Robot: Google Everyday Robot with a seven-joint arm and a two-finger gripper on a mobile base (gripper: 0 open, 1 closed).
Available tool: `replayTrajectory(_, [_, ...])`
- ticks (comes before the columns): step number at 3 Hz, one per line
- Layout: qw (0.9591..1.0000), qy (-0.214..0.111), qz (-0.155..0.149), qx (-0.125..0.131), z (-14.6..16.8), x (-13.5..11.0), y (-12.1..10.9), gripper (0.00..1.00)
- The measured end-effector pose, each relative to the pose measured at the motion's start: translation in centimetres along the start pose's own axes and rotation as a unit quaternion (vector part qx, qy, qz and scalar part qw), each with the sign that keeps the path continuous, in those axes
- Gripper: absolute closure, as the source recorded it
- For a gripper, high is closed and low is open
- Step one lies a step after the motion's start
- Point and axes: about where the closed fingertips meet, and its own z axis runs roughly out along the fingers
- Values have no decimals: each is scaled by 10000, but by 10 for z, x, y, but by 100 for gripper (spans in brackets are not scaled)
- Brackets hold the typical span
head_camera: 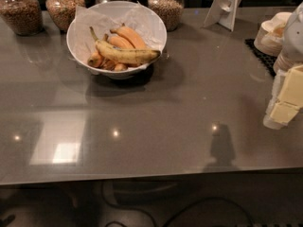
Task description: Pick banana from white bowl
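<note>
The banana (125,55) lies atop the orange bananas (129,35) in the white bowl (73,44) (paper-lined) towards the back of the grey surface (156,126), left of centre. The pincer (287,100) hangs at the right edge, well apart; wide or narrow, I cannot tell.

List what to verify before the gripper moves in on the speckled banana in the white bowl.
1. Banana in view, lying on top of the orange bananas: ok.
2. White bowl upright on the counter: ok.
3. Banana's stem exposed, pointing up and left over the paper lining: ok.
4. Gripper lined up over the banana: not ok; it sits at the right edge, far from the bowl.
5. Jar behind the bowl apart from its rim: cannot tell.
</note>
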Motion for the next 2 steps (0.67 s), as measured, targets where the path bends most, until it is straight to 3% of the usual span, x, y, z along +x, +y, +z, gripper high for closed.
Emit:
replayTrajectory(1, [10000,0,0,0,0,0,0,0])
replayTrajectory(2, [9990,-443,-18,69,3,-25,-11,0])
